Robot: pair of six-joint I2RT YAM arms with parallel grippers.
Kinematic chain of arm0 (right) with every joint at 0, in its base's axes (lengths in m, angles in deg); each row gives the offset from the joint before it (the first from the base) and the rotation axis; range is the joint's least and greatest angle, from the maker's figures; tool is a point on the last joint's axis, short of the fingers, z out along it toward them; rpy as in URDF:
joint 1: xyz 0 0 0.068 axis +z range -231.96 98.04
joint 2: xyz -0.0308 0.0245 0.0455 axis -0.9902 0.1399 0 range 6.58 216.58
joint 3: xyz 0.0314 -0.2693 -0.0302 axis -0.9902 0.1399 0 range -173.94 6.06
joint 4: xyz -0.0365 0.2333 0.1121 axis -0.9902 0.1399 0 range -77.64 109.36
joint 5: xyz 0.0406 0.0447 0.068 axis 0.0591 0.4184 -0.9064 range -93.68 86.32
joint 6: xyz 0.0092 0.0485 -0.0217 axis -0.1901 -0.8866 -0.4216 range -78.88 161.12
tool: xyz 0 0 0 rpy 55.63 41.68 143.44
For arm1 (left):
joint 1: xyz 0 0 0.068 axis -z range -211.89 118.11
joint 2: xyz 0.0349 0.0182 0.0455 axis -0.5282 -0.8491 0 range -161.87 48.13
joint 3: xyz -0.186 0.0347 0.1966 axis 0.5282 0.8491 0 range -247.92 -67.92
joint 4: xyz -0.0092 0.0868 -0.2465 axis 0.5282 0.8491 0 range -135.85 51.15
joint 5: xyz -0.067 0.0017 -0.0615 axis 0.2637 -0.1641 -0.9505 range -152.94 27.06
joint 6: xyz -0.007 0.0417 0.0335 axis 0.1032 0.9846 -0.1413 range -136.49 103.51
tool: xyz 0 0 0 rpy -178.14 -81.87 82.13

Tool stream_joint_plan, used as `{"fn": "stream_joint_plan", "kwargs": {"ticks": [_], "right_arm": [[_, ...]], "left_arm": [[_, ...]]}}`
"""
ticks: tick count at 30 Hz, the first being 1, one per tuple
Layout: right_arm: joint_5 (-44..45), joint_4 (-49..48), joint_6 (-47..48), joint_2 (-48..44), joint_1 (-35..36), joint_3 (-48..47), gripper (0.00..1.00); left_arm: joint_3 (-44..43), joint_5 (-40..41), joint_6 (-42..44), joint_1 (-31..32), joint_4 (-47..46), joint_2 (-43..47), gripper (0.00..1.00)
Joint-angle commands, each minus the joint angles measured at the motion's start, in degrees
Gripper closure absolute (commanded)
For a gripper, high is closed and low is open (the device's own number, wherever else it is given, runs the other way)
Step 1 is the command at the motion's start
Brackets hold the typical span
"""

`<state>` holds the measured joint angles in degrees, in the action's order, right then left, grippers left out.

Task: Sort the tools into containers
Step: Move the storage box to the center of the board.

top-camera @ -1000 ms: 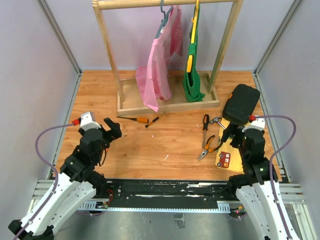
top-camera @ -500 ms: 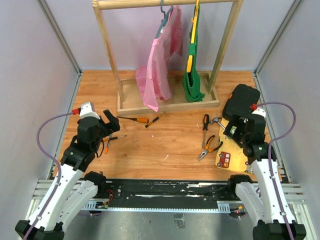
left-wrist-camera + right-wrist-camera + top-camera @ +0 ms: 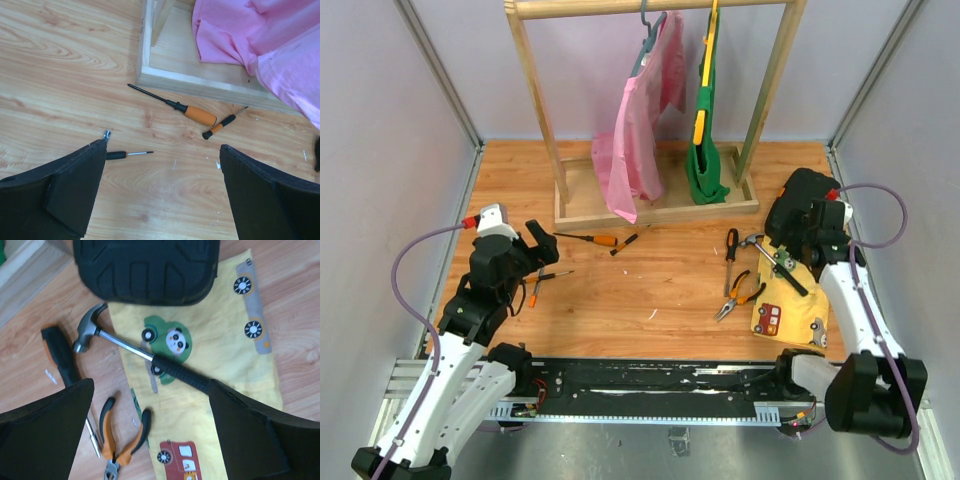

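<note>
My left gripper [image 3: 542,255] is open and empty above bare wood; it also shows in the left wrist view [image 3: 162,150]. A small black screwdriver [image 3: 125,154] lies by its left finger. A long orange-handled screwdriver [image 3: 197,114] and a short orange-and-black one [image 3: 217,129] lie beyond, near the rack base. My right gripper [image 3: 798,245] is open and empty, hovering over the hammer [image 3: 150,357] in the right wrist view [image 3: 150,385]. The hammer lies across the yellow cloth [image 3: 225,355]. The shut black case [image 3: 145,267] lies just beyond. Orange-handled pliers [image 3: 122,440] and a black-handled screwdriver [image 3: 60,357] lie to the left.
A wooden clothes rack [image 3: 655,205] with a pink garment [image 3: 640,120] and a green one [image 3: 705,150] stands at the back centre. Grey walls and metal rails [image 3: 450,110] bound the table on both sides.
My right arm has reached away from me towards the case and now hangs over the hammer. My left arm moved a little, uncovering the small black screwdriver.
</note>
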<state>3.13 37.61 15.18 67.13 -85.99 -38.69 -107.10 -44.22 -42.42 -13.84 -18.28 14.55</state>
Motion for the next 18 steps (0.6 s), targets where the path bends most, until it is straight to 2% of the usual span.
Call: {"fn": "stream_joint_plan", "kwargs": {"ticks": [1,5,11,18], "right_arm": [[3.10,-3.10,-3.49,5.54,-3.85,-4.64,0.02],[3.58,-5.17,-3.76,9.86,-7.06,-7.90,0.02],[-2.13,-8.71,-1.94,17.68,-13.47,-13.66,0.01],[-3.82,-7.61,-0.61,32.31,-14.25,-29.12,0.01]], "left_arm": [[-1.35,-1.24,1.35,-0.77,-0.66,0.01,0.01],[-0.98,-3.38,2.38,-0.85,-1.81,-0.19,0.01],[-1.10,-2.34,1.67,-0.90,-1.54,-0.44,0.01],[-0.45,-3.93,1.67,-0.90,-2.52,-1.02,0.01]]}}
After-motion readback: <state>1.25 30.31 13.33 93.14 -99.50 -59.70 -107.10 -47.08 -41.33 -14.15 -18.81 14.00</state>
